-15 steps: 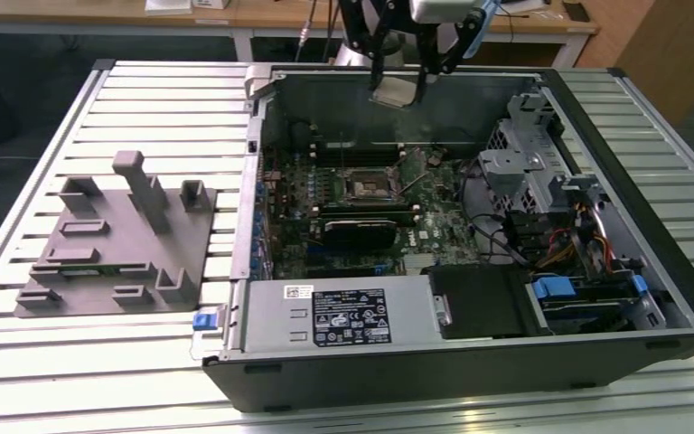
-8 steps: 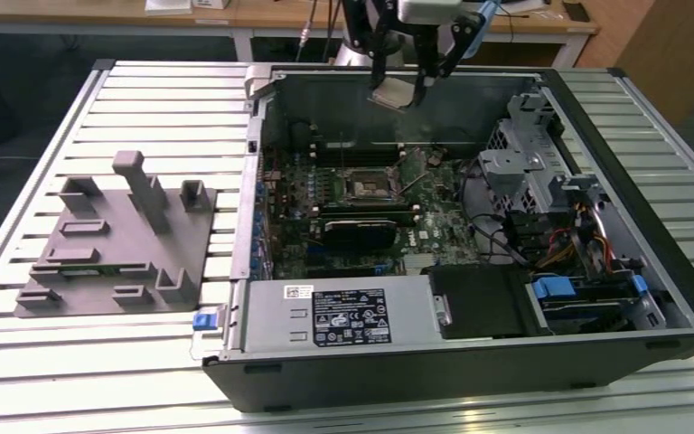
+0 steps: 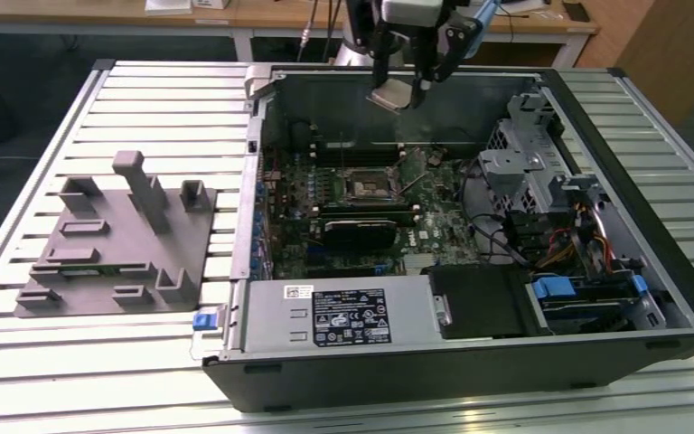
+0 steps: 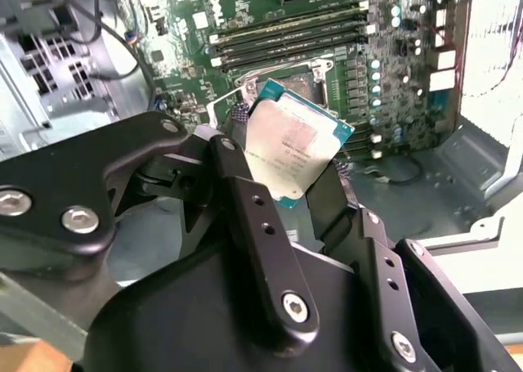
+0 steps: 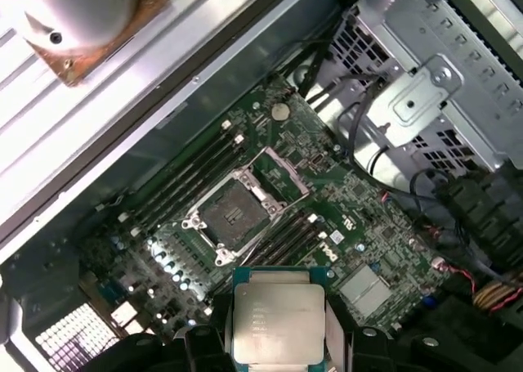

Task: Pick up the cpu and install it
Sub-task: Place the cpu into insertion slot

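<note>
My gripper [image 3: 405, 93] hangs above the far side of the open computer case, shut on the cpu [image 3: 392, 98], a thin square chip with a pale silver top. In the second wrist view the cpu [image 4: 292, 146] sits tilted between my black fingers [image 4: 245, 194], and in the first wrist view the cpu [image 5: 278, 323] shows flat, silver face toward the camera. Below it the motherboard's socket [image 5: 233, 217] lies open, its metal frame lifted. In the exterior view the socket [image 3: 365, 187] sits at the board's middle, well below and slightly nearer than the held chip.
The case [image 3: 468, 362] lies on its side on a slatted table [image 3: 154, 99]. A grey fixture block [image 3: 118, 240] stands at the exterior view's left. Drive cages and cables [image 3: 564, 208] fill the case's right part. The power supply [image 3: 335, 316] lies at the near side.
</note>
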{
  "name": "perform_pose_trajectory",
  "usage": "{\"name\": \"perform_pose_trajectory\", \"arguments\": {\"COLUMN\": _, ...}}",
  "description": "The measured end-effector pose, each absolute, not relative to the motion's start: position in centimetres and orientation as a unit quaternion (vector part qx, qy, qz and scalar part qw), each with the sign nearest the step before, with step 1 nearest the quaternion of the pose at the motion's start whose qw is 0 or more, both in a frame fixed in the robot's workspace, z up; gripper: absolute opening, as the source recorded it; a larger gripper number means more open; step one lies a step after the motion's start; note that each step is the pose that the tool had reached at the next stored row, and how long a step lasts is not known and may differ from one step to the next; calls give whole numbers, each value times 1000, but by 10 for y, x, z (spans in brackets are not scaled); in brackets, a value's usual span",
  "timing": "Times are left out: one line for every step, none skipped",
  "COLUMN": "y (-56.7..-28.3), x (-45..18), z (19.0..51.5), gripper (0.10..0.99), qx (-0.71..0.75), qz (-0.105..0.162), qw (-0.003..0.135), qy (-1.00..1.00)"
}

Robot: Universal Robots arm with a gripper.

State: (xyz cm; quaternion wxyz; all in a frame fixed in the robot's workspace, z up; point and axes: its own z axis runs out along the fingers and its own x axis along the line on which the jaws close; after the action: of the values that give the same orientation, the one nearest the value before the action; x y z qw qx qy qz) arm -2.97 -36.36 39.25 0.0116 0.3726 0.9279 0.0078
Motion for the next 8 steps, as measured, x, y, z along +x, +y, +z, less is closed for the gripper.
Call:
{"name": "perform_pose_trajectory", "arguments": {"y": -364, "x": -30, "z": 392, "gripper": 537, "qx": 382, "qz": 8, "qw": 12, "qy": 924}}
{"name": "perform_pose_trajectory", "arguments": {"y": -364, "x": -30, "z": 392, "gripper": 537, "qx": 390, "qz": 8, "qw": 12, "qy": 921}}
{"name": "perform_pose_trajectory", "arguments": {"y": -364, "x": -30, "z": 392, "gripper": 537, "qx": 398, "qz": 8, "qw": 12, "qy": 917}}
{"name": "perform_pose_trajectory", "arguments": {"y": -364, "x": -30, "z": 392, "gripper": 537, "qx": 406, "qz": 7, "qw": 12, "qy": 914}}
{"name": "perform_pose_trajectory", "arguments": {"y": -364, "x": -30, "z": 391, "gripper": 537, "qx": 415, "qz": 7, "qw": 12, "qy": 910}}
{"name": "perform_pose_trajectory", "arguments": {"y": -364, "x": -30, "z": 391, "gripper": 537, "qx": 423, "qz": 7, "qw": 12, "qy": 906}}
{"name": "perform_pose_trajectory", "arguments": {"y": -364, "x": -30, "z": 391, "gripper": 537, "qx": 431, "qz": 7, "qw": 12, "qy": 902}}
{"name": "perform_pose_trajectory", "arguments": {"y": -364, "x": -30, "z": 391, "gripper": 537, "qx": 440, "qz": 7, "qw": 12, "qy": 898}}
